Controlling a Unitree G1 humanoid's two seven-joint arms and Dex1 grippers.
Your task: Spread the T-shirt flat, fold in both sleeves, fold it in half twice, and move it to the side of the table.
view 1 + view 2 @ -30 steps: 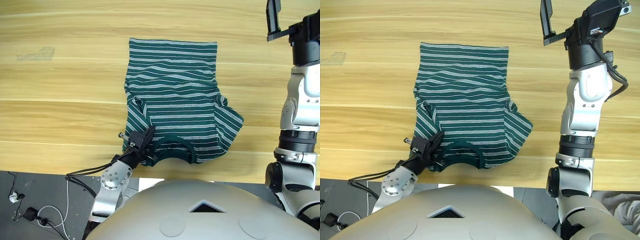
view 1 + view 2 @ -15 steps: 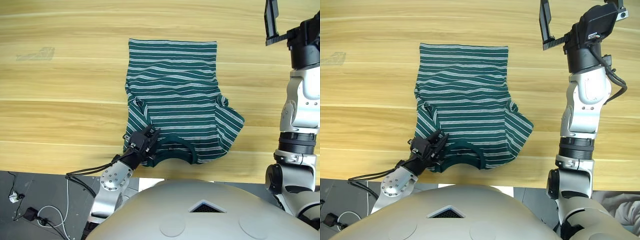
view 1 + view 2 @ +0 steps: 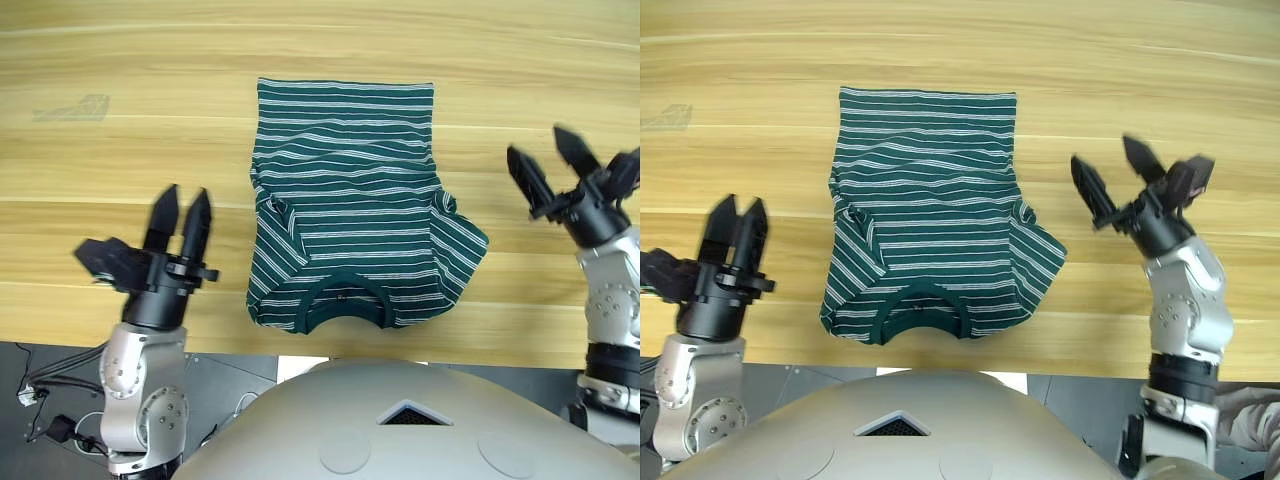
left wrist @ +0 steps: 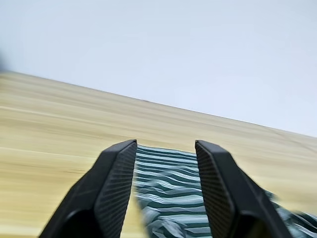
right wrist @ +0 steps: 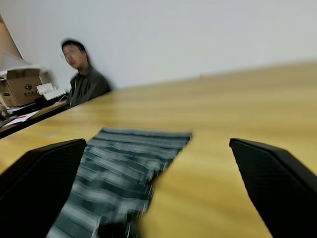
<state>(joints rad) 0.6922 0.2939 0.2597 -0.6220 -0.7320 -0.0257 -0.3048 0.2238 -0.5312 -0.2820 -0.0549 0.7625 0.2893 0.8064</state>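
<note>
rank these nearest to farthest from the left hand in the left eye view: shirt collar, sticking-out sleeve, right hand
From the left hand:
1. collar, centre, at the end nearest the robot
2. sleeve, sticking out on the right
3. right hand, far right

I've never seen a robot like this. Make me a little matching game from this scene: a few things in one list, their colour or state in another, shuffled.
Things:
1. T-shirt
2. left gripper
3. right gripper
4. table

Descriptions:
A. pale wood planks
B. dark green with white stripes, collar toward the robot
C. empty, fingers spread wide, on the robot's right of the shirt
D. empty, fingers a little apart, on the robot's left of the shirt

Pairs: 1-B, 2-D, 3-C, 4-A
</note>
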